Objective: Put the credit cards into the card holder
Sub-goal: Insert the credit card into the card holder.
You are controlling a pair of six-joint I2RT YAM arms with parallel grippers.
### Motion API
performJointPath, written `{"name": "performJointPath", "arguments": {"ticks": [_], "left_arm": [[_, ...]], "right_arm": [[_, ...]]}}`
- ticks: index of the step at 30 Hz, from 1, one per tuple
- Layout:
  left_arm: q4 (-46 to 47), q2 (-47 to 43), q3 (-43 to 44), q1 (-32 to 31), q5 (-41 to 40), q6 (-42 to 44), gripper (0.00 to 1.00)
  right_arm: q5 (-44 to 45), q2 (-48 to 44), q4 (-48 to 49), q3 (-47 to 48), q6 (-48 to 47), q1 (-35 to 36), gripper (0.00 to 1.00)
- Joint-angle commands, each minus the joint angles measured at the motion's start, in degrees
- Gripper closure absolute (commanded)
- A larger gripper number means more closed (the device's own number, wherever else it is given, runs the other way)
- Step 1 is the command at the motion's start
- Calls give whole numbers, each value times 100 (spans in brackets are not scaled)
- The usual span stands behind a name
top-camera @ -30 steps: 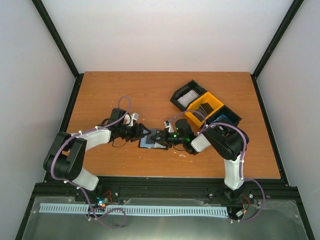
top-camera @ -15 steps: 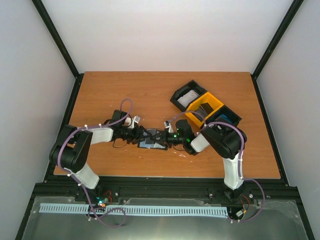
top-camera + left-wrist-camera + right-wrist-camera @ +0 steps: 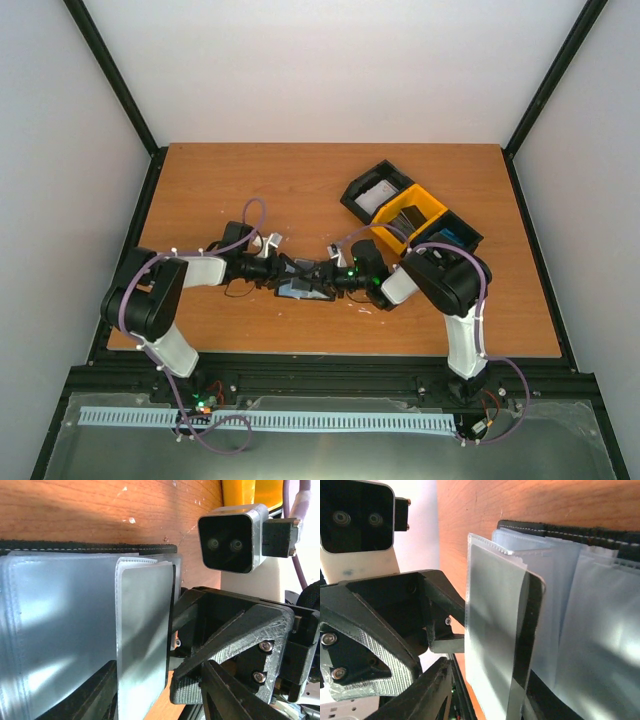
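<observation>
The black card holder point(image 3: 305, 289) lies open on the table between my two grippers, its clear inner pockets facing up. In the left wrist view its pockets point(image 3: 65, 630) fill the left side, and one clear sleeve stands between my open left gripper's point(image 3: 160, 700) jaws. In the right wrist view the sleeve point(image 3: 492, 630) stands between my open right gripper's point(image 3: 487, 695) jaws. The left gripper point(image 3: 288, 269) and right gripper point(image 3: 326, 272) face each other, nearly touching. Blue credit cards point(image 3: 447, 238) and grey-white cards point(image 3: 378, 192) sit in the tray. I see no card in either gripper.
The three-compartment black-and-yellow tray point(image 3: 408, 212) stands at an angle at the back right, close to my right arm. The opposite gripper's wrist camera point(image 3: 231, 539) sits close ahead of the left gripper.
My left gripper has barely moved, still over the card holder, close to the right gripper. The right arm has barely moved.
</observation>
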Motion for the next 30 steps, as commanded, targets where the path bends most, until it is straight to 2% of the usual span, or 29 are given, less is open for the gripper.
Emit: {"name": "performJointPath", "arguments": {"ticks": [1,8,12,14,30], "left_arm": [[318,163,-11,53,232,32,56],[409,396,22,53,323,89,63],[451,476,58,53,333,129,70],[431,538,111,53,338,179,74],[-210,971,534,53,176,770,82]], "right_arm": [[1,-84,-469,94,-272,-31,66],[258,-553,-2090,350,-989,-31,54],[363,-759,-2599,419,-1244,-31,48],[379,-802,-2755,451,-1310,-31,48],[370,-879,-3283,653,-1552,-31,48]]}}
